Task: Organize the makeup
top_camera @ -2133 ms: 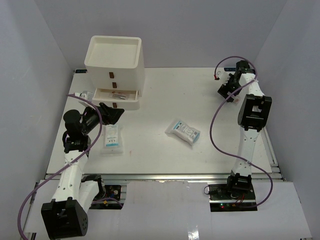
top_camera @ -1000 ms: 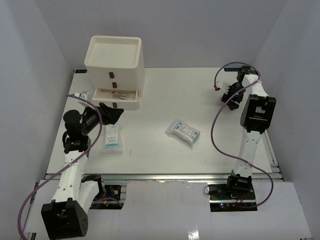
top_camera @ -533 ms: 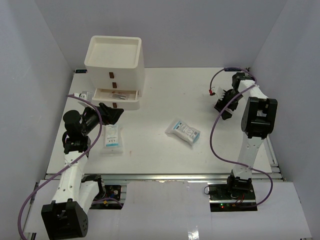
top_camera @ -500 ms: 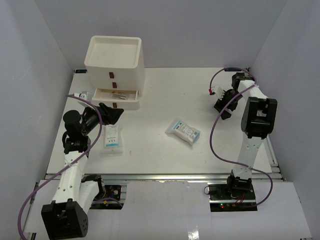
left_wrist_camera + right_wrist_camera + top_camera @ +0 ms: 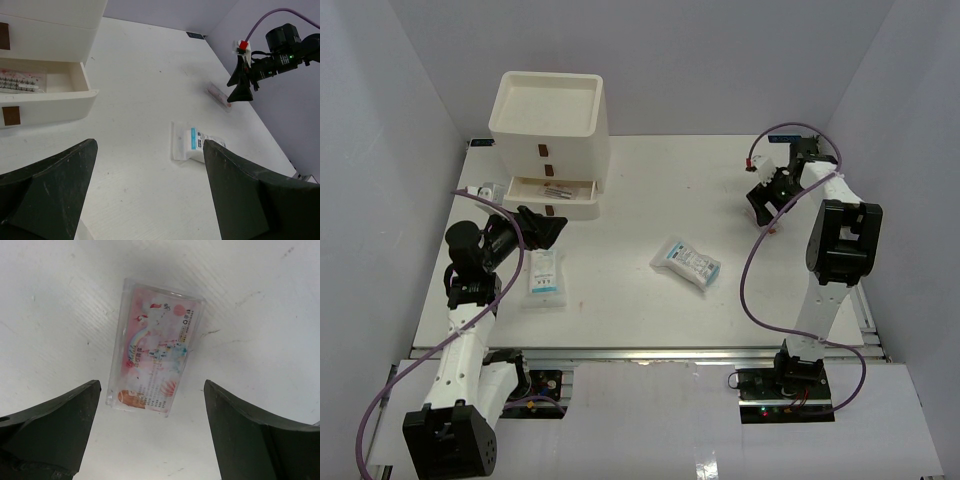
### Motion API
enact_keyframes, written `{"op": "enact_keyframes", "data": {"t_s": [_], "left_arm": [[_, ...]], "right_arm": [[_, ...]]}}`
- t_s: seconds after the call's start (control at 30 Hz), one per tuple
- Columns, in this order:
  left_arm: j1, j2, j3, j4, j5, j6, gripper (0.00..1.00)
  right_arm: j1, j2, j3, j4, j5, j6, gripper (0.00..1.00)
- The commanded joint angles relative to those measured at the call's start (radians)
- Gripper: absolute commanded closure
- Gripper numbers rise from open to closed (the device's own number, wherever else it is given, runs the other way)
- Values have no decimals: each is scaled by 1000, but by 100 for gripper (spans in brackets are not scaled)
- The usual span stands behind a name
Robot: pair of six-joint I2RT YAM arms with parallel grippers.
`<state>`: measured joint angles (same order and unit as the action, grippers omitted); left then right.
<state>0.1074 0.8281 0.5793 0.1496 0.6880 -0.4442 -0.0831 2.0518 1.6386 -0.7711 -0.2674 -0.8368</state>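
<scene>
White tabletop (image 5: 650,180) holds a pink packet (image 5: 154,360) near its right edge, flat beneath the spread, empty jaws of the right gripper (image 5: 150,386), so a pickup looks in hand: lower, close, then carry it to the open drawer (image 5: 552,190); the left gripper (image 5: 150,145) hangs open.

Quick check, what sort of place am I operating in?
Likely a lab robot cell, not a home: plain white table, bare grey walls, a staged drawer box and sachet pack.

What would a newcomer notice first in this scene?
The white drawer box at the far left, one drawer pulled open. On the far right, the right gripper hangs open directly above a pink packet. A blue-white sachet pack lies mid-table.
</scene>
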Motion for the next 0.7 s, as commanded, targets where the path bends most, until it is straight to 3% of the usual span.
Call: {"op": "enact_keyframes", "data": {"t_s": [0.0,0.27,0.5,0.6,0.67], "left_arm": [[-2,-29,5,2,0,18,2],[-2,-33,4,4,2,18,2],[-2,-35,3,4,1,18,2],[0,-33,2,3,3,18,2],[-1,-32,1,9,11,16,2]], "right_arm": [[8,-10,-9,58,20,251,10],[20,-80,-194,206,53,290,10],[22,-73,-265,286,126,290,10],[26,-83,-281,301,127,306,4],[28,-88,-290,301,121,311,7]]}}
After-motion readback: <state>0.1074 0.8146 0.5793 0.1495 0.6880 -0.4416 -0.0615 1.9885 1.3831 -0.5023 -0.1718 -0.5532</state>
